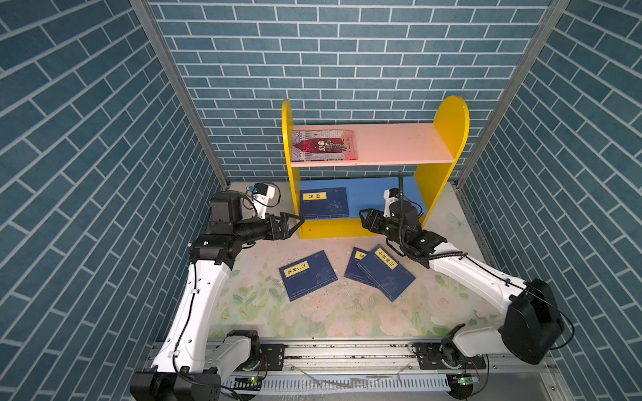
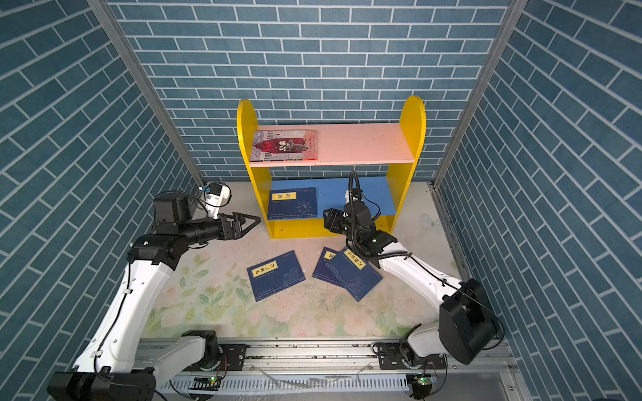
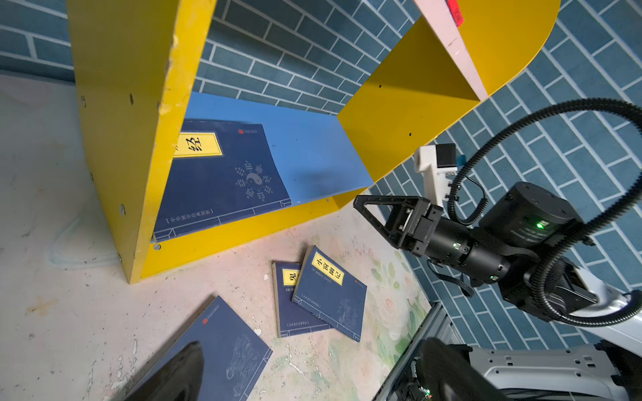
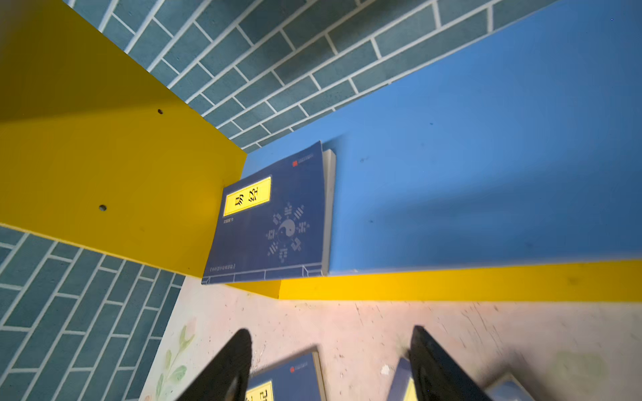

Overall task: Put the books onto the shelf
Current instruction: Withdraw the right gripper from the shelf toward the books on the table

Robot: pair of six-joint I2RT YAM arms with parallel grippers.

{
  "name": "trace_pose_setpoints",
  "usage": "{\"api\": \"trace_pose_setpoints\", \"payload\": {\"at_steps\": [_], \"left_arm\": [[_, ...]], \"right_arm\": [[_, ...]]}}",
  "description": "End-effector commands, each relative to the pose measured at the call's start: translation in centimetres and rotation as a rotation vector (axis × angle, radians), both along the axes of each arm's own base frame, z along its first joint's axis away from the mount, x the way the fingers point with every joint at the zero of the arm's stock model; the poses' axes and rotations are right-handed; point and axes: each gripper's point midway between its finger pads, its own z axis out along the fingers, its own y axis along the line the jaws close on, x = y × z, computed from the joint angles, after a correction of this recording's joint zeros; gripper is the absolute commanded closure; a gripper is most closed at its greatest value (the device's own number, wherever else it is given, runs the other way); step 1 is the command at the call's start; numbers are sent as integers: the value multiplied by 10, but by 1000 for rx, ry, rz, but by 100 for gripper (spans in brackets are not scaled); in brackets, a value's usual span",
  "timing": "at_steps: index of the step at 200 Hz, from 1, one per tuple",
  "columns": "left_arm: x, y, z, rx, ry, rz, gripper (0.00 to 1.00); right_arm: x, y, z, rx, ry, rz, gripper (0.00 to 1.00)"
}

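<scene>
The shelf (image 1: 448,139) stands at the back of the table (image 1: 250,312). Two books are in it: the grey-and-red book (image 1: 324,145) flat on the pink upper board (image 1: 399,142), and a navy book (image 1: 324,203) flat on the blue lower board (image 1: 368,194). Three more lie on the table in front. The lone navy book (image 1: 307,274) sits between my arms, long axis roughly crosswise. The overlapping pair (image 1: 389,277) lies beside my right forearm, the top one slanting back toward that arm's base. My right gripper (image 1: 363,217) hangs at the shelf's front edge, fingers apart and empty (the pair is behind it, so I judge a pull-back comes first). My left gripper (image 1: 293,222), spread wide and empty, is nearer the lone book.
</scene>
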Motion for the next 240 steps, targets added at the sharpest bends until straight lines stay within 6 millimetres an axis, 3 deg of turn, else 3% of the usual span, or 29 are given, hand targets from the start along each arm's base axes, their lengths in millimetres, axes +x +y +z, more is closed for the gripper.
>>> {"api": "trace_pose_setpoints", "payload": {"at_steps": [1,38,61,85,122,181,240], "left_arm": [[-12,-2,-3,13,5,-30,0],[-19,-9,-3,-23,-10,-87,0],[-22,-15,-1,-54,-19,-137,0],[-23,-19,-2,-70,-14,-163,0],[-26,-27,-1,-81,-21,-198,0],[-25,-32,-5,-84,-26,-213,0],[-20,-32,-7,-82,-22,-204,0]], "right_arm": [[-29,-40,-16,-22,108,-138,29],[-85,-101,-48,-15,303,-315,28],[-113,-121,-74,-33,421,-366,28],[-133,-131,-102,-59,537,-393,26],[-156,-138,-150,40,681,-459,24],[-167,-156,-190,184,724,-566,24],[-151,-144,-205,270,757,-515,24]]}}
